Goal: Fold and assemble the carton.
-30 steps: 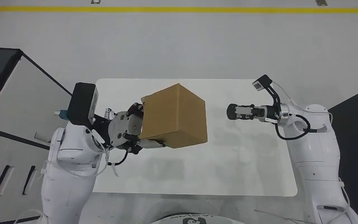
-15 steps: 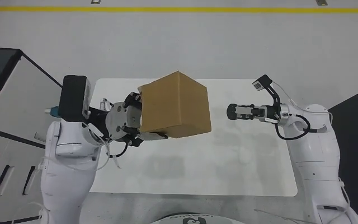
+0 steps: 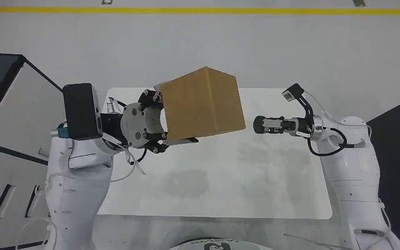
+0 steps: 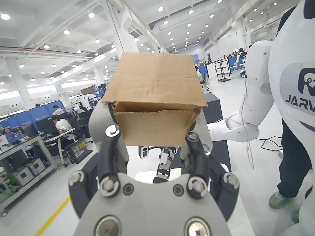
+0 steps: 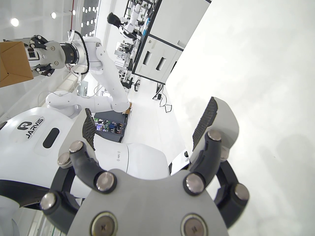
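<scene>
While the left pincer (image 3: 161, 121) clamps one end, the carton (image 3: 203, 103) hangs tilted above the tabletop (image 3: 250, 181).
The carton is held clear over the tabletop's middle part; the right pincer (image 3: 258, 124), released and spread wide, hovers over the tabletop's right side, holding nothing.
</scene>
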`<state>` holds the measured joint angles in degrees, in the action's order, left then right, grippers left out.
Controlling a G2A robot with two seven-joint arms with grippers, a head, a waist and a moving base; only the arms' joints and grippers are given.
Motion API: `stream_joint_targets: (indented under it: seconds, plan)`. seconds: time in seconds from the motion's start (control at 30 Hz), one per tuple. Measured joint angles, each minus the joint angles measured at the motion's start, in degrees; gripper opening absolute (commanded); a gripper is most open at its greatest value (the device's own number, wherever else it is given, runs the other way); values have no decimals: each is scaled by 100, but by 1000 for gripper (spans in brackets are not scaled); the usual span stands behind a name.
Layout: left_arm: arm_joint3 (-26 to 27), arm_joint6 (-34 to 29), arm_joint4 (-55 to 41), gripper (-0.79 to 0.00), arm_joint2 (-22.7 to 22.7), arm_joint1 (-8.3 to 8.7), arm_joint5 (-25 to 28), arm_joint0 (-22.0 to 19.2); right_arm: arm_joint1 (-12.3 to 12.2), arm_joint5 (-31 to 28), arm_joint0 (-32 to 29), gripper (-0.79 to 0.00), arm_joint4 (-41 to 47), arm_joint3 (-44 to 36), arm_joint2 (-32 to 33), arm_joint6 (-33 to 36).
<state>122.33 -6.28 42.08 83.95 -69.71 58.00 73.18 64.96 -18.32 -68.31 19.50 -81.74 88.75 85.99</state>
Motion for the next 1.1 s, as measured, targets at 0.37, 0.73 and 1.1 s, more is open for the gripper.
stream_joint_targets:
  seconds: [0.37, 0.73, 1.1]
  plan:
    - [475, 842, 2624, -785, -43, 107, 0, -296, 0, 0, 0, 0, 0, 0, 0, 0]
    - [354, 3529, 5468, -785, -45, 208, -428, -182, 0, 0, 0, 0, 0, 0, 0, 0]
    - [521, 4100, 6518, -785, -45, 291, -1162, -108, 0, 0, 0, 0, 0, 0, 0, 0]
